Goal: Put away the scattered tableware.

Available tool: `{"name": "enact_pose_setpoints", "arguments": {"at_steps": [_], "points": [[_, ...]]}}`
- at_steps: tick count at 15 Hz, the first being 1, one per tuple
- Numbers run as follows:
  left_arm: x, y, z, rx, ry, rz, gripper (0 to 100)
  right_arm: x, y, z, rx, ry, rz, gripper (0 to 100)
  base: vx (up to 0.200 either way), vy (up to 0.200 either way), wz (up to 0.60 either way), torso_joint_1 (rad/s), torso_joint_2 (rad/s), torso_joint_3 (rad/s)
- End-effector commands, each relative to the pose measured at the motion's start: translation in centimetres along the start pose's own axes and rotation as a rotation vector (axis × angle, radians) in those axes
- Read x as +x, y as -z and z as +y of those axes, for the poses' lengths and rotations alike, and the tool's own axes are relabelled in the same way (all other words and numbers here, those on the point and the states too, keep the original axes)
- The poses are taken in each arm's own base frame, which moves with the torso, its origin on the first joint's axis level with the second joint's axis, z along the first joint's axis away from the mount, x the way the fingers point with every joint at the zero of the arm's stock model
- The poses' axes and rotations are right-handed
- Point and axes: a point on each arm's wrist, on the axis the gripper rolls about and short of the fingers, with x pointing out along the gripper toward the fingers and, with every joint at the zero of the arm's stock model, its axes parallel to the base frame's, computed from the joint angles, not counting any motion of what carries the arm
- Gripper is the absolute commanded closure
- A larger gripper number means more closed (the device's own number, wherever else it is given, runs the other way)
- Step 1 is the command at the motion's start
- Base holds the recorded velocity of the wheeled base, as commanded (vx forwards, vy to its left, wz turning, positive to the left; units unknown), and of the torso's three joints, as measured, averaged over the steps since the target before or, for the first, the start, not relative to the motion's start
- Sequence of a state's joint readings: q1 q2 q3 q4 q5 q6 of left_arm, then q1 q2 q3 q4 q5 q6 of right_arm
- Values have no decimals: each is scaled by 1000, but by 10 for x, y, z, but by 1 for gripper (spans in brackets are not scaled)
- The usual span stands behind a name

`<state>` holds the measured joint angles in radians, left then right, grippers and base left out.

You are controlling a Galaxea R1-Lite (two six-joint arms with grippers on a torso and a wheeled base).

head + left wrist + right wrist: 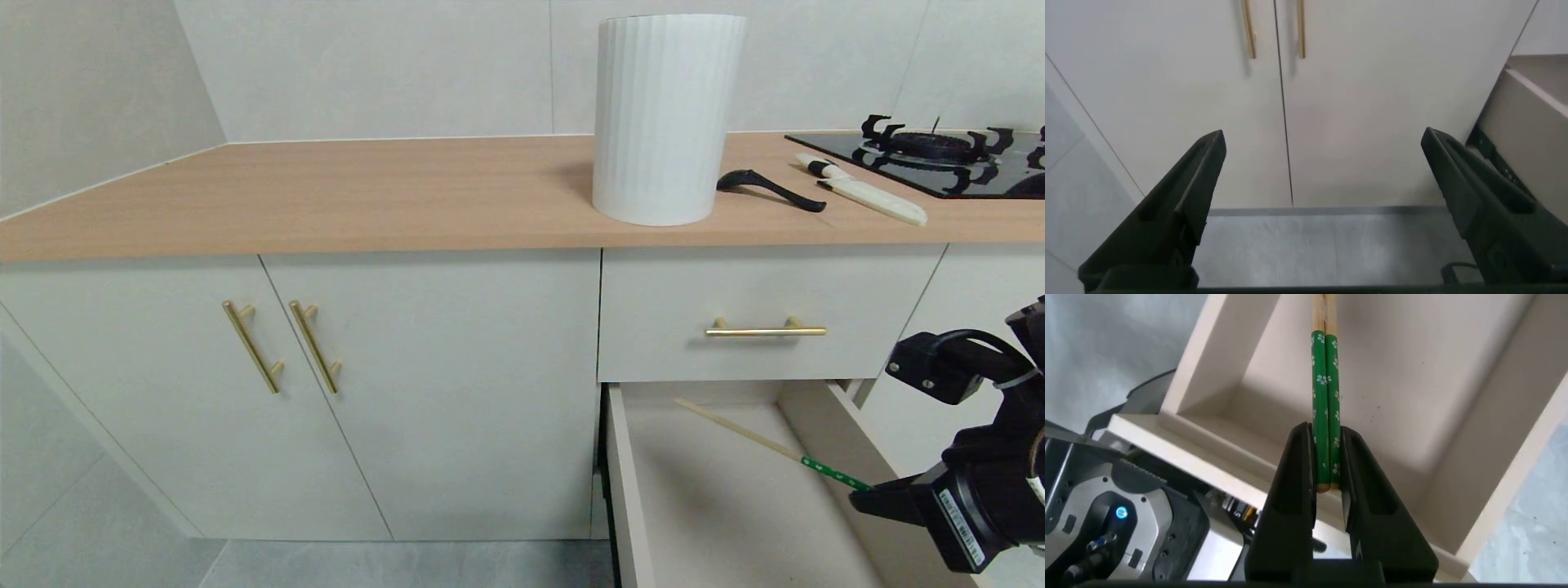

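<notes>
A pair of chopsticks (759, 438) with green patterned ends (1324, 392) hangs over the open drawer (710, 498), thin tips slanting toward its back. My right gripper (878, 496) is shut on the green ends (833, 474) at the drawer's right side, fingers (1300, 469) pinching both sticks. On the wooden counter lie a black-handled utensil (771, 189) and a cream-handled knife (865, 193). My left gripper (1323, 204) is open, holding nothing, low in front of the cabinet doors (1282, 90).
A tall white ribbed canister (663, 114) stands on the counter (326, 192) above the drawers. A black gas hob (939, 155) sits at the far right. A shut drawer with a gold handle (766, 331) is above the open one. Grey floor (1323, 245) lies below.
</notes>
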<state>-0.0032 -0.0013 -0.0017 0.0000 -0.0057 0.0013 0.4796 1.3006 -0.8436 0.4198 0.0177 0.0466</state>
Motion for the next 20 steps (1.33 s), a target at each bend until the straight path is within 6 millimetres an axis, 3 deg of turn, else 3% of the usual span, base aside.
{"name": "enact_pose_setpoints", "arguments": {"at_steps": [1, 6, 9, 13, 14, 17, 20], "points": [[0, 0, 0, 0, 0, 1, 0, 2, 0, 0, 1, -1, 10, 100, 0, 0, 0, -32, 95, 36], [0, 0, 0, 0, 0, 3, 0, 5, -1, 0, 1, 1, 17, 100, 0, 0, 0, -4, 10, 9], [0, 0, 0, 0, 0, 1, 0, 28, -5, 0, 3, 12, 75, 100, 0, 0, 0, 0, 0, 0], [0, 0, 0, 0, 0, 1, 0, 80, -14, -1, 48, 24, 162, 100, 0, 0, 0, 0, 0, 0], [0, 0, 0, 0, 0, 1, 0, 117, -16, 1, 133, 29, 191, 100, 0, 0, 0, 0, 0, 0], [0, 0, 0, 0, 0, 1, 0, 181, -11, 13, 209, 77, 197, 100, 0, 0, 0, 0, 0, 0], [0, 0, 0, 0, 0, 1, 0, 214, -7, 18, 265, 185, 145, 100, 0, 0, 0, 0, 0, 0]]}}
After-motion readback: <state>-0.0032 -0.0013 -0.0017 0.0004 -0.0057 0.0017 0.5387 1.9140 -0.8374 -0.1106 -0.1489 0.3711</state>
